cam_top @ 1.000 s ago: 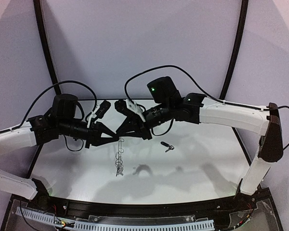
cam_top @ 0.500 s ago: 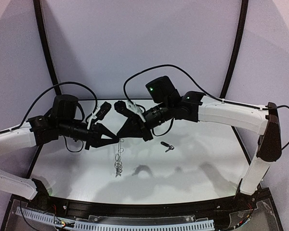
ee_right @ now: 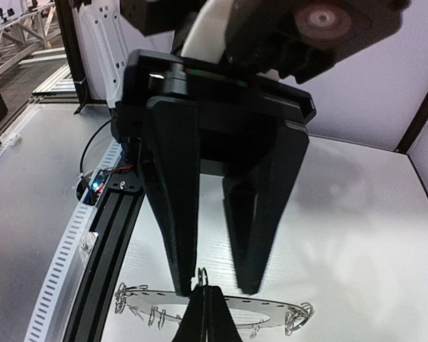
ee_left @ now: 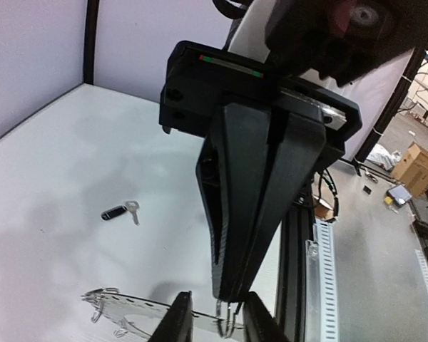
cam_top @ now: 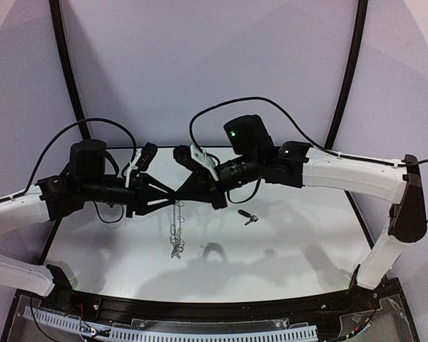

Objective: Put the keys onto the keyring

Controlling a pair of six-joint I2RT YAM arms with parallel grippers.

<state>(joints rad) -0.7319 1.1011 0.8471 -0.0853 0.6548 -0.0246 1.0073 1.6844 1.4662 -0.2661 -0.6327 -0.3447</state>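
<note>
Grey keyring (ee_right: 146,299) partly behind the closed right gripper (ee_right: 206,296)

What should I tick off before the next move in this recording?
1. Right gripper shut on a wire loop of the keyring: ok.
2. Left gripper open, fingers either side of that loop: ok.
3. Keyring hangs from the right grip: ok.
4. Black-headed key lying free on the table: ok.
5. Blue-headed key located: cannot tell.
</note>
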